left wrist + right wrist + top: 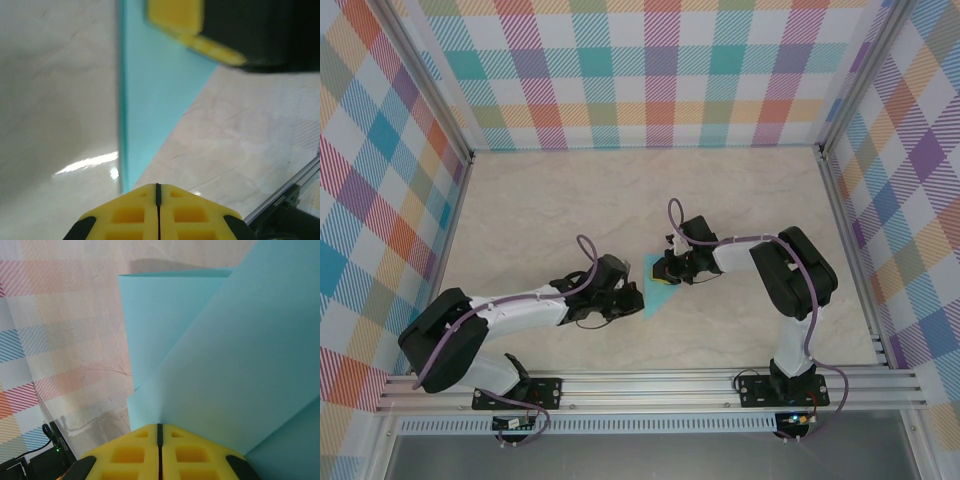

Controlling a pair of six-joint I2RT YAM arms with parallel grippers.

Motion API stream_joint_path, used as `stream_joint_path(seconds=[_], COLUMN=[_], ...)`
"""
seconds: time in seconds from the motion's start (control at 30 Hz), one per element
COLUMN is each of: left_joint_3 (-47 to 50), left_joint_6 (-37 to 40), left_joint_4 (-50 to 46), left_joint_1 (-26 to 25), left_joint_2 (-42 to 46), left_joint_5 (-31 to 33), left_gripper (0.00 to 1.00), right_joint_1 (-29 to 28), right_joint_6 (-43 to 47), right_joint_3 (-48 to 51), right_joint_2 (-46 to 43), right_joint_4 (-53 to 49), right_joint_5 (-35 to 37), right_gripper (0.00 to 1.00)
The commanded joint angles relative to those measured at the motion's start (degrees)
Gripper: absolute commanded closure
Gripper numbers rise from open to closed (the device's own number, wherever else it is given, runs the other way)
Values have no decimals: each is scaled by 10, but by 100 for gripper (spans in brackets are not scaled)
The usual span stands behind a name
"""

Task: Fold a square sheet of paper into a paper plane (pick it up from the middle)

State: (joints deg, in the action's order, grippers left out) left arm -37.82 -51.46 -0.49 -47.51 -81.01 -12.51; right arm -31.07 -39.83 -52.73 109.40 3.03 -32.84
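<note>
The square sheet of paper, light turquoise and folded into a tapering shape, lies on the table between my two grippers. My left gripper is shut, and its yellow tips sit at the narrow end of the paper. My right gripper is shut too. Its tips rest against the paper, where a large flap stands up over a flat layer. Whether paper is pinched between its jaws is not clear. In the left wrist view a yellow finger of the right gripper sits over the paper's far end.
The marble-look tabletop is ringed by plaid walls. An aluminium rail runs along the near edge by the arm bases.
</note>
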Motion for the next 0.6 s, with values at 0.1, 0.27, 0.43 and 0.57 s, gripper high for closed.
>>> stream_joint_path(seconds=[0.1, 0.27, 0.43, 0.57], left_joint_3=[-75, -97, -92, -88], left_joint_6=[23, 26, 25, 27], left_joint_4=[-6, -8, -13, -34], left_joint_1=[9, 9, 9, 9], left_joint_2=[-72, -138, -164, -182], left_joint_5=[26, 29, 38, 49], left_gripper=[95, 96, 97, 98], right_joint_1=[0, 0, 0, 0], right_joint_6=[4, 0, 4, 15], right_joint_3=[15, 10, 0, -5], right_joint_2=[37, 34, 33, 14], right_joint_4=[-43, -43, -51, -56], right_joint_5=[73, 69, 67, 62], right_gripper=[93, 93, 93, 92])
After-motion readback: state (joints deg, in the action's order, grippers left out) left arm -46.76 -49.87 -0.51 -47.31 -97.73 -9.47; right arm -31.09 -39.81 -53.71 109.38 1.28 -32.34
